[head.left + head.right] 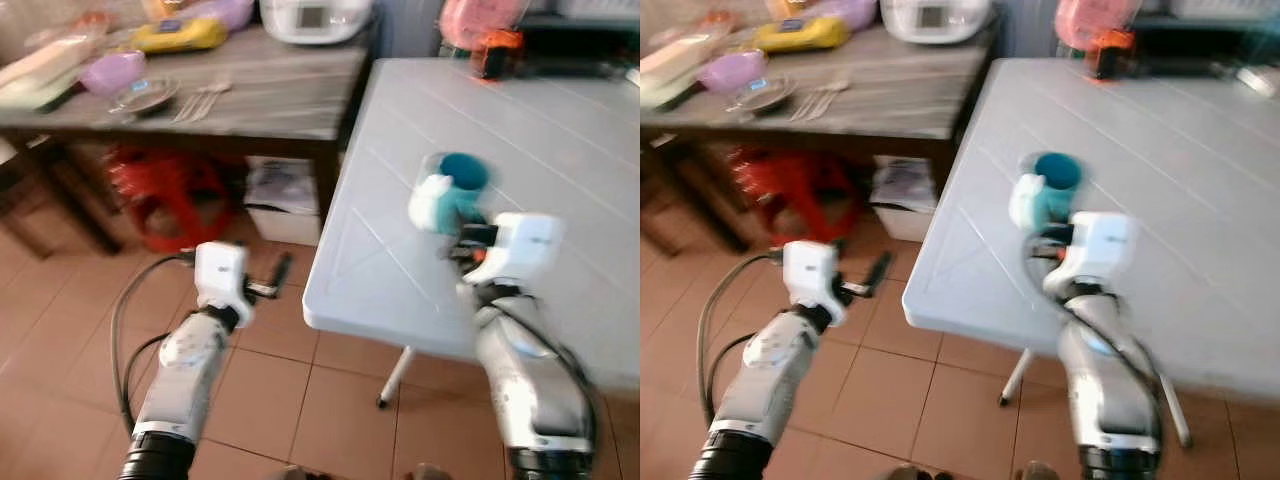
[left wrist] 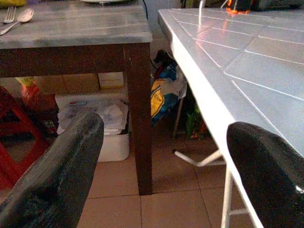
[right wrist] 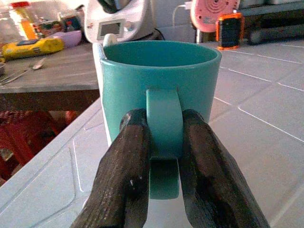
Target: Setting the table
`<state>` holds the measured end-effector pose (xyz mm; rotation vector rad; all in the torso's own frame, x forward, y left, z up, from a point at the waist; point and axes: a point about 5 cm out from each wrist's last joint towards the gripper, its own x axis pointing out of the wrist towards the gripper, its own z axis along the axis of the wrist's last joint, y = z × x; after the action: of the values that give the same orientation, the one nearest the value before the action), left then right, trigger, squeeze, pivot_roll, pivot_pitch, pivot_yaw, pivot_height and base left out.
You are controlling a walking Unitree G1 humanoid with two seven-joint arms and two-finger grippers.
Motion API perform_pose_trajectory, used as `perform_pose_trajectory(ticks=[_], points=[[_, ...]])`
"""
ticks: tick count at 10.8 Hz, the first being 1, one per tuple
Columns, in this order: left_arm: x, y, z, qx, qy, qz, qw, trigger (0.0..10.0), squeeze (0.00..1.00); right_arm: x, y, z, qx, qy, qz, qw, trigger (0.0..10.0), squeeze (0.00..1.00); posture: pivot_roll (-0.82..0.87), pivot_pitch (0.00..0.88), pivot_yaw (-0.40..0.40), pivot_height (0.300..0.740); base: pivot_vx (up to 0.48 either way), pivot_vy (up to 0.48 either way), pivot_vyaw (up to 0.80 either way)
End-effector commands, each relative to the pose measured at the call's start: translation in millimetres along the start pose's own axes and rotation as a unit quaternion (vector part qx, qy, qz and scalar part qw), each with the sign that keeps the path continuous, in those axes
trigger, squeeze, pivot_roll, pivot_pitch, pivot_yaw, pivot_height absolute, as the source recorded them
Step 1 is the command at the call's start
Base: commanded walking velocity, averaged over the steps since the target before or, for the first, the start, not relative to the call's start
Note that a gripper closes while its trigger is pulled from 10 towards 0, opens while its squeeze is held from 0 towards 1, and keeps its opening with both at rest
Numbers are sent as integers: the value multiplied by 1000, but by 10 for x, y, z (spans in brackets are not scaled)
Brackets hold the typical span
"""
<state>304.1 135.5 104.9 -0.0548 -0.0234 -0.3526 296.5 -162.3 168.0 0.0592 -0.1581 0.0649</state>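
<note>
Right wrist view showed the right gripper (image 3: 164, 156) clenched on the teal ceramic mug (image 3: 161, 90)'s handle; it probably hovered, so lower it level onto the white tiled table (image 1: 560, 150), toward twelve o'clock; the left gripper (image 2: 161, 171) hung released.

The white table (image 1: 560, 130) lies bare across its middle and near edge, leaving broad room to pass. An orange-black object (image 1: 497, 52) and a pink thing (image 1: 470, 20) stand at its far edge. The right gripper (image 3: 164, 156), clamped on the teal mug (image 3: 161, 90), hangs over the near-left part. The wooden table (image 1: 270, 90) stands a little apart from the white table's far-left corner.
</note>
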Motion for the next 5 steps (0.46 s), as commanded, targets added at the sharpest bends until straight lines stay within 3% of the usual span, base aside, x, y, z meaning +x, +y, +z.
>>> perform_pose_trajectory(ticks=[1, 3, 5], points=[[0, -8, -11, 3, 5, 0, 1000, 10000, 0, 6, -18, 95, -3, -19, -4, 1000, 10000, 0, -118, 113, 151, 740, 0, 352, -581], [8, -16, -12, 4, 5, -2, 1000, 10000, 0, 21, -8, 103, -2, -21, 1, 1000, 10000, 0, -118, 112, 150, 740, 0, 364, -541], [13, -30, -12, 4, 5, -3, 1000, 10000, 0, 28, 2, 99, -3, -22, 1, 1000, 10000, 0, -117, 111, 151, 740, 0, 371, 0]])
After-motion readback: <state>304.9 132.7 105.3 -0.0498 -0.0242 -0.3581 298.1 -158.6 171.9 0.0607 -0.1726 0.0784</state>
